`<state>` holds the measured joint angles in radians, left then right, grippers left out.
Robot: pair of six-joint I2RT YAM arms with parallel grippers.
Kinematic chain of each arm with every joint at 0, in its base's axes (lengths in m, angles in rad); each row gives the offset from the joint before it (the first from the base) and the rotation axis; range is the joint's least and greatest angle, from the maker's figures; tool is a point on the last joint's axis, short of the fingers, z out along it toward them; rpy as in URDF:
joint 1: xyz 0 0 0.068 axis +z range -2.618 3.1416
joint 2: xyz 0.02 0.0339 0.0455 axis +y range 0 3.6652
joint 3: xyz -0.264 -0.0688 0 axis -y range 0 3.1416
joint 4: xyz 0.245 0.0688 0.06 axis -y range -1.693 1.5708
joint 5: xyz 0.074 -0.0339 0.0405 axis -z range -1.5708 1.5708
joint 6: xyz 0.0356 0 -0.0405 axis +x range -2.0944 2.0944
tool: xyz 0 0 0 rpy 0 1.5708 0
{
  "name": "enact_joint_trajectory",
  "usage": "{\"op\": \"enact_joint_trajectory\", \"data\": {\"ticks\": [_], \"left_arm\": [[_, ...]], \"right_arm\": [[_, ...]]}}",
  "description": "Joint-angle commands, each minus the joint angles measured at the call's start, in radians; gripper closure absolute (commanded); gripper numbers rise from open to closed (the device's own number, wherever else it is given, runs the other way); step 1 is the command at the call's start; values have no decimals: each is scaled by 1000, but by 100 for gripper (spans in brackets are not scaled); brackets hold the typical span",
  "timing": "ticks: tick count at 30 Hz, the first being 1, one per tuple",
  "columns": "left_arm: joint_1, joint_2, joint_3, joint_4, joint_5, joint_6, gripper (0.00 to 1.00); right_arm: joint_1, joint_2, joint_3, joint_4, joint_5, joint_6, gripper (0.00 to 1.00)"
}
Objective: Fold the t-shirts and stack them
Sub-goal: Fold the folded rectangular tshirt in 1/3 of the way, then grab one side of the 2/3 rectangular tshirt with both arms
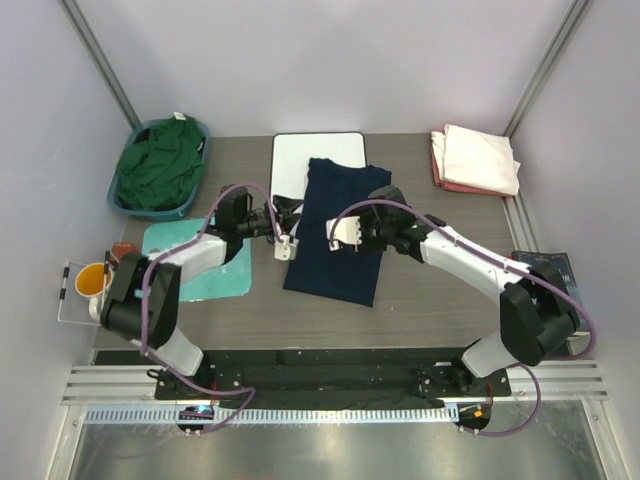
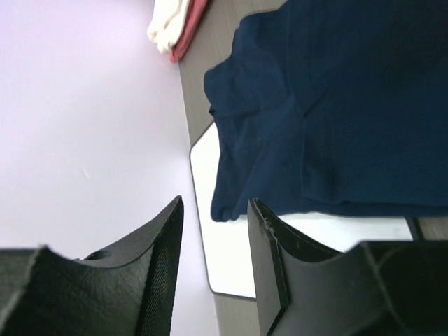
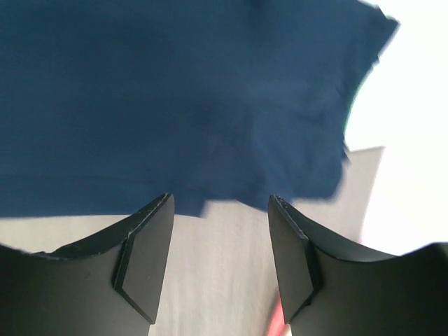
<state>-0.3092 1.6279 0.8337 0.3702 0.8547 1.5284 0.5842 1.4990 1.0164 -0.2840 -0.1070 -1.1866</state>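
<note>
A dark navy t-shirt [image 1: 340, 235] lies folded lengthwise in the middle of the table, its top end on the white board [image 1: 320, 155]. My left gripper [image 1: 285, 240] hovers at the shirt's left edge and is open with nothing in it. Over the shirt's middle, my right gripper [image 1: 343, 233] is open and also holds nothing. In the left wrist view the gripper [image 2: 213, 241] frames the board [image 2: 231, 238] beside the navy cloth [image 2: 336, 105]. In the right wrist view the gripper [image 3: 220, 241] sits just off the shirt's edge [image 3: 175, 91]. A dark green t-shirt [image 1: 160, 165] fills the basket. A cream t-shirt [image 1: 482, 158] rests on a pink one [image 1: 438, 160].
The blue basket [image 1: 203, 138] stands at the back left. A flat teal mat [image 1: 195, 265] lies under my left arm. An orange cup [image 1: 92, 280] sits at the left edge, and a dark book [image 1: 548, 268] at the right edge.
</note>
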Motion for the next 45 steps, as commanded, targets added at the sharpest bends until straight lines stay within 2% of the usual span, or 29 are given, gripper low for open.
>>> {"op": "enact_joint_trajectory", "data": {"ticks": [1, 2, 3, 4, 5, 8, 13, 23, 28, 37, 45], "left_arm": [[21, -203, 54, -599, 148, 357, 58], [22, -229, 57, -828, 158, 445, 59], [25, -234, 56, -929, 171, 528, 60], [27, -234, 51, -1024, 170, 720, 60], [27, -226, 47, -1182, 168, 805, 60], [28, -172, 16, -1295, 159, 1040, 60], [19, -102, 8, -1275, 179, 1082, 60], [2, -37, -4, -1156, 167, 1053, 61], [1, 1, -30, -1021, 141, 1027, 62], [-1, 62, -5, -895, 112, 970, 62], [-1, 99, -1, -887, 73, 992, 63]], "right_arm": [[35, -97, 60, -364, -264, 1, 39], [51, -106, 44, -406, -273, 30, 39], [75, -129, 28, -429, -293, 28, 39], [94, -141, -20, -429, -307, 38, 39], [107, -152, -48, -411, -312, 57, 39], [164, -180, -145, -341, -300, 94, 39], [201, -160, -203, -235, -273, 186, 40], [215, -169, -315, -80, -192, 222, 40], [215, -166, -331, -67, -186, 228, 40], [212, -160, -349, -57, -165, 219, 40], [189, -105, -366, -24, -163, 191, 40]]}}
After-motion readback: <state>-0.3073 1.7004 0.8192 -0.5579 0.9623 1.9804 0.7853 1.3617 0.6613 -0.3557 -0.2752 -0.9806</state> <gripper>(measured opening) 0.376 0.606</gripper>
